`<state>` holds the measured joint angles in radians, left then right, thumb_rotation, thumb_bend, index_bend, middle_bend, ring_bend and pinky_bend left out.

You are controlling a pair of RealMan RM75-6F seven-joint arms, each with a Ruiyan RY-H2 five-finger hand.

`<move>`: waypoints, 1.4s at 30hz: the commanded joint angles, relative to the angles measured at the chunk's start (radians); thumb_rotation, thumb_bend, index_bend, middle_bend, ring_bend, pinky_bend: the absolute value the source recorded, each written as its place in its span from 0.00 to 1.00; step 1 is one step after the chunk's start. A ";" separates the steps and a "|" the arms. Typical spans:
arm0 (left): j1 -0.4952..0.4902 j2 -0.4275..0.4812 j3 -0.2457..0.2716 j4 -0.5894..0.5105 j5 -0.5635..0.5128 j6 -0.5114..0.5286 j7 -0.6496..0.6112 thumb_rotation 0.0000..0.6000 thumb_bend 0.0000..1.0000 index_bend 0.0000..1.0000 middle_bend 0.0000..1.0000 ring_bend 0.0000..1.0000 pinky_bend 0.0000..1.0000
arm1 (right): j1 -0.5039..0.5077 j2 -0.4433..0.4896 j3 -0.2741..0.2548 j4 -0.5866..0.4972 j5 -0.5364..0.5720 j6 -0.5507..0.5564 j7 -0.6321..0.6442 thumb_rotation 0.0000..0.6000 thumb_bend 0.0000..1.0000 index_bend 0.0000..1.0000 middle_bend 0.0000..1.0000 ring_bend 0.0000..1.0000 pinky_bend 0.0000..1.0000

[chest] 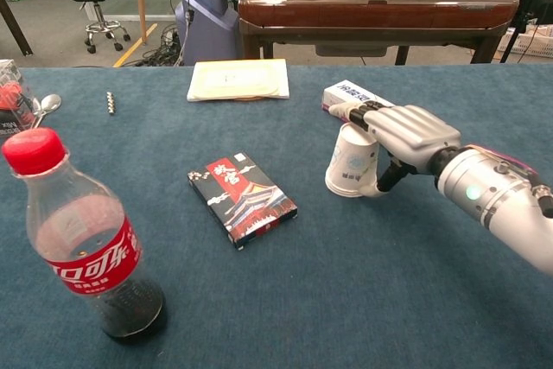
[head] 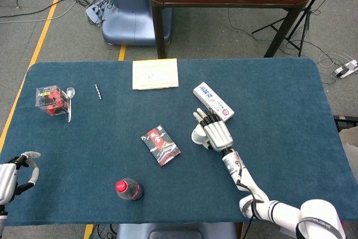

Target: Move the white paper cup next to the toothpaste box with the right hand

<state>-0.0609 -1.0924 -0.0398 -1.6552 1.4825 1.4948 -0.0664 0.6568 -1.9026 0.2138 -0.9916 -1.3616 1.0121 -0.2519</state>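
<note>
Fingers of the right hand (chest: 399,131) are wrapping over the top of the white paper cup (chest: 352,162), with the thumb bracing its lower side, so the hand is holding the cup (which is sitting mouth-down on the blue table (chest: 363,300)). In the head view the right hand (head: 215,131) is covering most of the cup (head: 198,135), which is lying near the toothpaste box (head: 213,101), just short of its near end. Judging from this, the carry is nearly finishing; the cup is best kept upright and low, set down beside the box without nudging it, and released only once its rim is resting flat. Far off at the table's near-left corner, the left hand (head: 14,175) is idling, fingers loosely curled around nothing.
</note>
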 commanded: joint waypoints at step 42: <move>-0.001 0.008 -0.003 0.001 -0.020 -0.017 -0.005 1.00 0.46 0.35 0.54 0.47 0.68 | -0.005 0.183 -0.029 -0.269 0.023 0.078 -0.105 1.00 0.00 0.04 0.05 0.04 0.18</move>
<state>-0.0619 -1.0849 -0.0433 -1.6539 1.4628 1.4781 -0.0720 0.6947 -1.8116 0.2099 -1.1391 -1.3486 1.0633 -0.2736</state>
